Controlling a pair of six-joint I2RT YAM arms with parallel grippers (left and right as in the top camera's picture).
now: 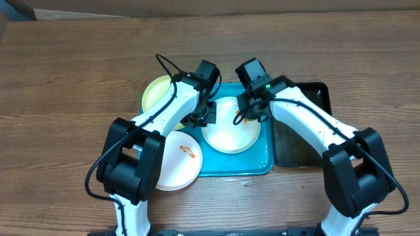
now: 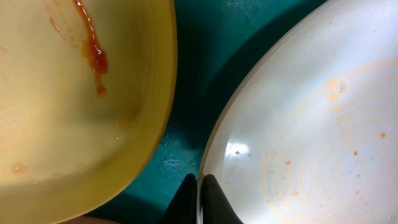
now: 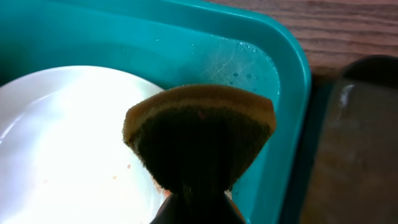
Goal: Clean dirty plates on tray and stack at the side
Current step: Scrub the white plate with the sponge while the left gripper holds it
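A white plate (image 1: 230, 131) lies in the turquoise tray (image 1: 262, 164). My left gripper (image 1: 205, 118) is shut on its left rim; in the left wrist view the fingertips (image 2: 214, 202) pinch the edge of this plate (image 2: 311, 124), which carries faint orange specks. My right gripper (image 1: 244, 117) is shut on a brown-green sponge (image 3: 199, 134) held over the plate's right part (image 3: 62, 143). A lime green plate (image 1: 159, 94) with a red smear (image 2: 93, 53) overlaps the tray's left edge. A second white plate (image 1: 176, 162), with an orange smear, sits at the tray's lower left.
A black tray (image 1: 308, 131) lies against the turquoise tray's right side, and its wet surface (image 3: 360, 137) shows in the right wrist view. Brown wooden table (image 1: 79, 65) surrounds everything.
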